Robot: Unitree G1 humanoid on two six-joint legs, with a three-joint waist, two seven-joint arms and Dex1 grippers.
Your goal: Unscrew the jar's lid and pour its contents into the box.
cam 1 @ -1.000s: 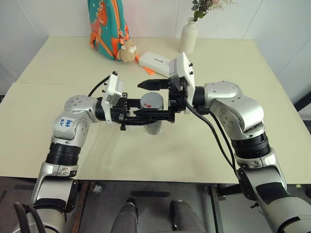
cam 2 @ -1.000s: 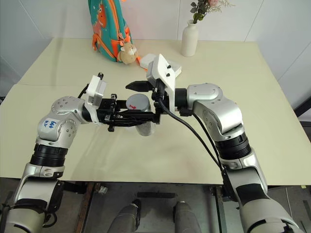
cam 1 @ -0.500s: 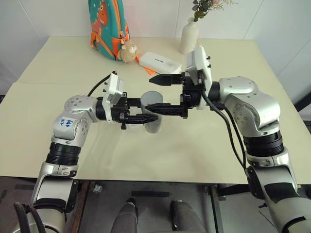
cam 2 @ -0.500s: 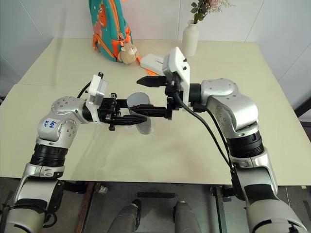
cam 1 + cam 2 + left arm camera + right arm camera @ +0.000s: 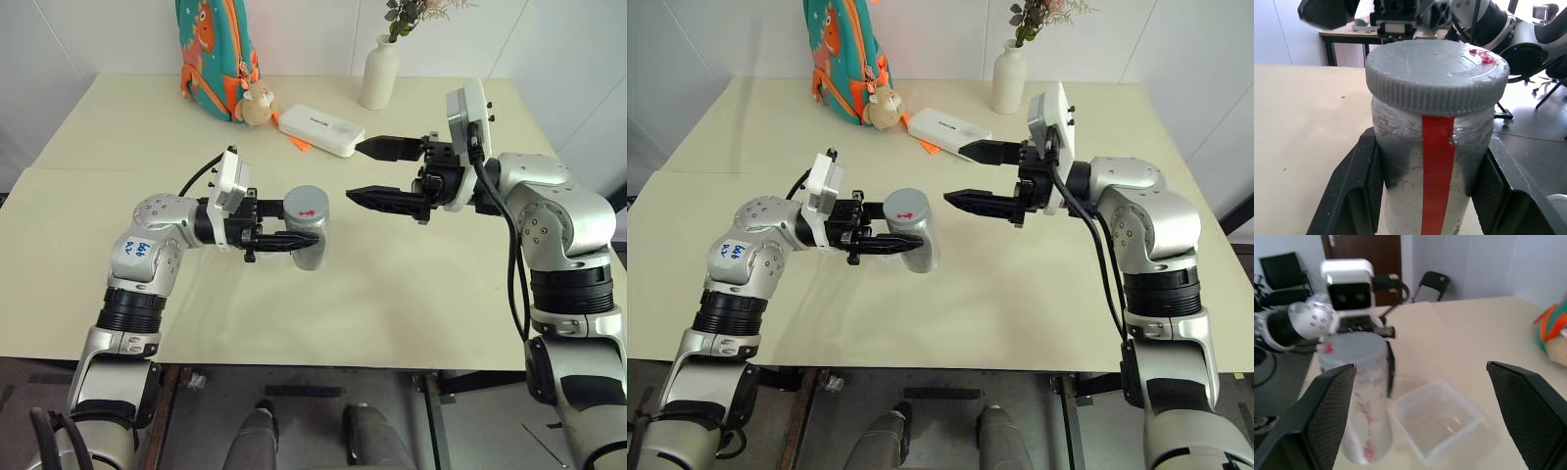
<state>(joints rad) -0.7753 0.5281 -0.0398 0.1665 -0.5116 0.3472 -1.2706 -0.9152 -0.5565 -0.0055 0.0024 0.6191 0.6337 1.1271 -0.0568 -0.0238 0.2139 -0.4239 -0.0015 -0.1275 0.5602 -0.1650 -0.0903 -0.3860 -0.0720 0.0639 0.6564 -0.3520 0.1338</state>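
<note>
Your left gripper (image 5: pixel 294 238) pinches the jar (image 5: pixel 310 235) upright between its fingers, the lid (image 5: pixel 1436 68) on, while your right gripper (image 5: pixel 377 173) hangs spread wide just beside it, the box (image 5: pixel 1436 417) lying beneath.

Both arms: silver-grey rounded shells, black ribbed joint rings. Just behind the left gripper (image 5: pixel 304 238) and the right gripper (image 5: pixel 364 171), a white boxy camera housing each. Fingers black, tapered; inner pads finely textured. Black cables loop back from both wrists. Blue handwritten label on left upper arm.
</note>
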